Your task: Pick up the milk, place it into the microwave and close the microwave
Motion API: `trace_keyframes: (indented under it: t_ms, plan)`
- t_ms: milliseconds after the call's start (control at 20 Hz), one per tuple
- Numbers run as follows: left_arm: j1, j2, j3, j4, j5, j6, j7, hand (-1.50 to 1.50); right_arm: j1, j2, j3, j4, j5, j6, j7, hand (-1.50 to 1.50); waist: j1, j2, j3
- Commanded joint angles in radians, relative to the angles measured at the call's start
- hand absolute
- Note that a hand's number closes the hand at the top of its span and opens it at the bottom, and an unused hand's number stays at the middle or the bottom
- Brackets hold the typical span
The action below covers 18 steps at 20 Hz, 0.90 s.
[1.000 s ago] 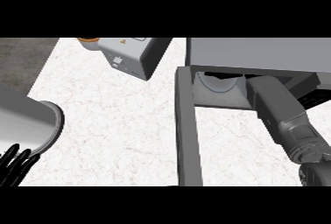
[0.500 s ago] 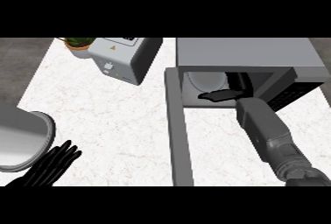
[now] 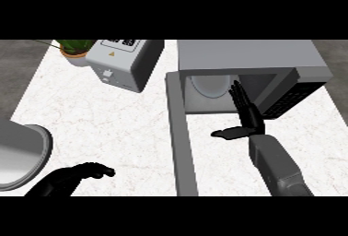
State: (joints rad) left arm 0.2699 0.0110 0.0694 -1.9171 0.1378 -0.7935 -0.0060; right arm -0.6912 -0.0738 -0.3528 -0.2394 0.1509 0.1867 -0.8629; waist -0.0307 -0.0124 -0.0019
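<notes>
The grey microwave [image 3: 248,57] stands at the back right with its cavity open. Its door [image 3: 182,147] swings out toward me as a long grey bar. Inside the cavity I see a pale round shape [image 3: 211,86]; I cannot make out a milk carton anywhere. My right hand [image 3: 246,117] is open just in front of the cavity, fingers straight and pointing into it, thumb spread to the left, holding nothing. My left hand [image 3: 71,179] is low at the front left over the counter, fingers curled, with nothing in it.
A white toaster [image 3: 125,62] stands left of the microwave, with a potted plant [image 3: 78,48] behind it. A grey round vessel [image 3: 20,156] sits at the left edge. The white counter [image 3: 102,120] lies between them.
My right hand has drawn back out of the microwave cavity to just before its opening. My left hand has moved right and its fingers have curled.
</notes>
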Motion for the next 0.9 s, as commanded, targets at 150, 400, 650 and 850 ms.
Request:
trace_keyframes:
  t_ms: [150, 400, 650, 850]
  plan:
    - [-0.076, -0.011, -0.048, 0.073, -0.115, 0.051, -0.025, 1.50, 0.249, -0.030, 0.056, -0.132, 0.017, 0.031, -0.050, -1.50, -0.035, -0.008, -0.002]
    - [-0.155, -0.011, -0.144, 0.159, -0.236, 0.126, -0.039, 1.50, 0.406, -0.065, 0.062, -0.279, -0.013, 0.086, -0.077, -1.50, -0.042, -0.005, -0.003]
    - [-0.224, -0.011, -0.244, 0.270, -0.354, 0.180, -0.137, 1.50, 0.595, -0.110, 0.067, -0.449, -0.061, 0.167, -0.079, -1.50, -0.042, -0.001, -0.004]
    - [-0.250, -0.011, -0.287, 0.357, -0.391, 0.243, -0.205, 1.50, 0.733, -0.162, 0.065, -0.660, -0.132, 0.248, -0.023, -1.50, -0.033, 0.001, -0.004]
